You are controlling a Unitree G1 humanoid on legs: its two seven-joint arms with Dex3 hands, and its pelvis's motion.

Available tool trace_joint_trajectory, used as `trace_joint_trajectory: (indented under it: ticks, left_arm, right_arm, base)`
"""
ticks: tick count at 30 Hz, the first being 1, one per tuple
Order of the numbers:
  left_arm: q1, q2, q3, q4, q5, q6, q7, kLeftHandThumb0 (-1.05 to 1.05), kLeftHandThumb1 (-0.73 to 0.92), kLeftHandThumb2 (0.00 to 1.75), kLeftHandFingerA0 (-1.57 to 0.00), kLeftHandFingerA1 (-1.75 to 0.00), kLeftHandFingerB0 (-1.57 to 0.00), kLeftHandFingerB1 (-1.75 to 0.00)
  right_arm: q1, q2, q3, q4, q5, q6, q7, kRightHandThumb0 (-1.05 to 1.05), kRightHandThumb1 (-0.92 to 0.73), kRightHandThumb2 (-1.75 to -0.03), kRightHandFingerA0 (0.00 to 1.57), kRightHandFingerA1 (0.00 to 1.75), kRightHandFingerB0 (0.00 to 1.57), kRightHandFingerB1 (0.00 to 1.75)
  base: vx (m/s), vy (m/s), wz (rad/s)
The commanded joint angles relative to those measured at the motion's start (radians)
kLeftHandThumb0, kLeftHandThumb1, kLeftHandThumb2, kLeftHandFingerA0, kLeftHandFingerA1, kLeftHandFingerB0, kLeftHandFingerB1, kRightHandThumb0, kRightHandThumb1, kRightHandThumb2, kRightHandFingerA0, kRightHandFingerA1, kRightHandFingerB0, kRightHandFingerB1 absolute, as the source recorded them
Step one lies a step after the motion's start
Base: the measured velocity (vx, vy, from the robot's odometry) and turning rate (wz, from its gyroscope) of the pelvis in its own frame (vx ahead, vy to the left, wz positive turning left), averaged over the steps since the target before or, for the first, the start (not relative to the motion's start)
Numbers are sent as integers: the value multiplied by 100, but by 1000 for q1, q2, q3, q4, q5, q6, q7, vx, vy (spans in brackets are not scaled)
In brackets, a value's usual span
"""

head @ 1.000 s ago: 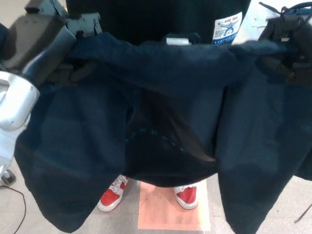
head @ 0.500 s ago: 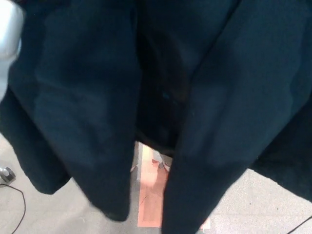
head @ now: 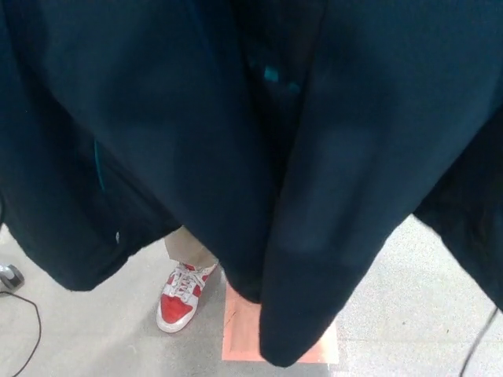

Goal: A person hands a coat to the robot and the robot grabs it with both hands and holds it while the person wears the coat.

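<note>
**Coat hanging, fills our view**

We see the dark navy coat [head: 314, 157] hanging vertically, hems pointing down at the grey floor [head: 409, 298]. Below: a person's red-white sneaker [head: 179, 297] beside an orange floor patch [head: 240, 334]. Our hands are out of frame; can't tell what the fingers are doing.

The dark navy coat [head: 236, 118] hangs open and fills nearly the whole view, its 2 front panels drooping in long folds, with small teal accents showing inside.

Navy coat [head: 196, 118], red-and-white shoe [head: 179, 297]
</note>
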Motion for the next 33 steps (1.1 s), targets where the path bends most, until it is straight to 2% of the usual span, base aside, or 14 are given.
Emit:
trace_joint_trajectory:
  ticks: [1,3,4,5,6,8,10,13,18,20,26,27,28,33]
  left_arm:
    - [-384,132,0,249,105,-146,350,-43,87,66,-94,-175,-74,-158]
    - [-444,134,-30,304,139,-130,397,-44,84,66,-94,-175,-70,-166]
    - [-485,138,-50,340,152,-129,394,-42,83,65,-93,-175,-65,-172]
    - [-521,139,-67,371,163,-119,389,-43,83,64,-91,-175,-63,-172]
    - [-546,138,-77,395,165,-118,386,-42,83,64,-90,-175,-61,-171]
    - [-589,140,-94,436,168,-122,381,-42,82,64,-92,-175,-65,-172]
    - [-639,144,-119,483,172,-129,364,-41,82,64,-90,-175,-64,-170]
    - [-705,154,-144,536,172,-171,350,-37,80,64,-95,-175,-67,-171]
    - [-770,150,-185,584,178,-159,340,-40,80,64,-97,-175,-68,-169]
    - [-808,145,-199,611,175,-143,299,-43,78,64,-92,-175,-66,-162]
    - [-867,140,-254,666,192,-134,275,-40,81,64,-93,-175,-63,-165]
    - [-885,139,-271,679,201,-130,269,-39,80,64,-93,-175,-63,-160]
    - [-891,138,-278,687,200,-131,268,-44,60,96,-124,-142,-80,-114]
    - [-919,146,-324,720,218,-133,245,-42,64,102,-122,-139,-84,-113]
  right_arm:
    - [-384,-102,-52,249,-38,-152,-228,-39,-82,-64,92,175,68,151]
    - [-461,-105,-29,327,-51,-168,-226,-38,-81,-64,91,175,69,151]
    - [-508,-109,-4,377,-75,-179,-237,-44,-61,-92,119,145,81,122]
    - [-550,-109,13,424,-87,-191,-247,-44,-61,-92,119,144,83,123]
    - [-578,-107,22,459,-90,-199,-253,-36,-80,-64,89,175,64,159]
    - [-630,-102,41,519,-99,-207,-265,-40,-81,-65,92,175,66,163]
    - [-690,-99,69,583,-115,-212,-273,-40,-82,-65,93,175,65,164]
    - [-770,-94,108,663,-135,-205,-277,-41,-82,-65,91,175,66,161]
    - [-845,-77,146,746,-137,-185,-267,-43,-82,-65,91,175,69,156]
    - [-882,-64,172,790,-146,-162,-261,-44,-81,-65,92,175,72,156]
    - [-929,-54,229,861,-160,-139,-263,-45,-81,-65,91,175,71,156]
    - [-933,-57,249,877,-172,-142,-273,-44,-80,-64,90,175,73,149]
    - [-936,-57,258,885,-174,-143,-276,-43,-80,-63,90,175,73,147]
    - [-945,-67,295,915,-183,-139,-262,-42,-79,-64,91,175,72,154]
  base:
    - [0,0,0]
    - [0,0,0]
    - [0,0,0]
    - [0,0,0]
    - [0,0,0]
    - [0,0,0]
    - [0,0,0]
    - [0,0,0]
    - [0,0,0]
    - [0,0,0]
    - [0,0,0]
    - [0,0,0]
    - [0,0,0]
    - [0,0,0]
